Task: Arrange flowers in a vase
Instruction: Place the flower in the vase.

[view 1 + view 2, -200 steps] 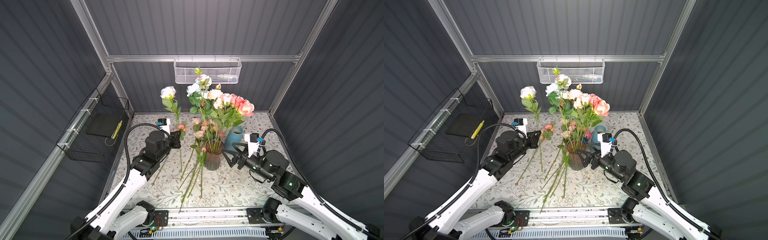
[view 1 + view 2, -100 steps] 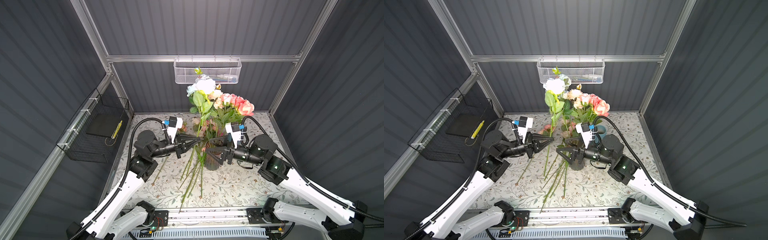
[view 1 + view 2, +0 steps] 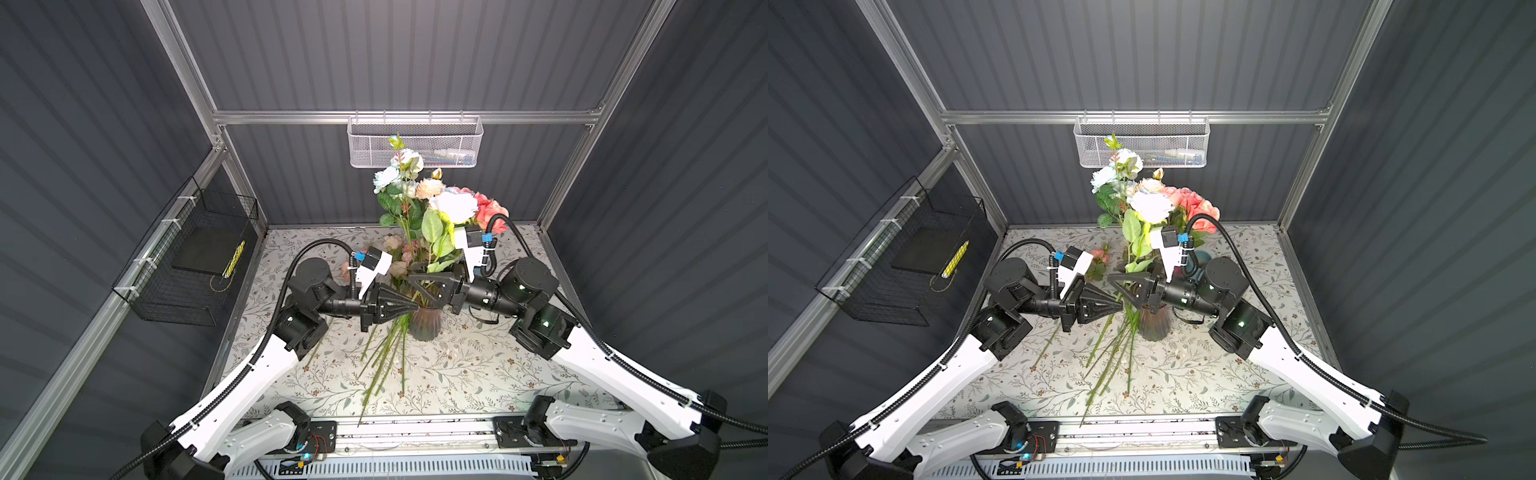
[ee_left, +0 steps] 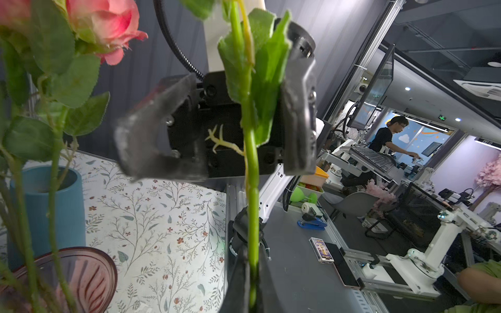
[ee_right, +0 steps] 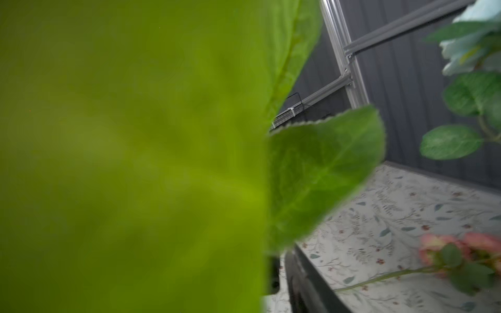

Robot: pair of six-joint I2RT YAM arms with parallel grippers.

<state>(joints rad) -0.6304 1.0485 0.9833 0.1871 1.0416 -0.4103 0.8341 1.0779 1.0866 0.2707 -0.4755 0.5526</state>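
Where grey walls (image 3: 395, 54) enclose | tablecloth (image 3: 478, 374) bearing loose flowers (image 3: 392, 242) | mesh basket (image 3: 434, 139) behind

Tablecloth (image 3: 478, 374): vase (image 3: 424, 328), loose flowers (image 3: 392, 242).

White rose (image 3: 454, 205) on a bright green stem (image 4: 251, 176); coral-pink blooms (image 3: 490, 210), peach bloom (image 3: 430, 188), pale blue bloom (image 3: 384, 178). Smoky purple ribbed vase (image 3: 424, 326); teal vase (image 4: 40, 206). Pale table (image 3: 478, 374) printed with grey-green sprigs, small rust flowers. White mesh basket (image 3: 414, 141).
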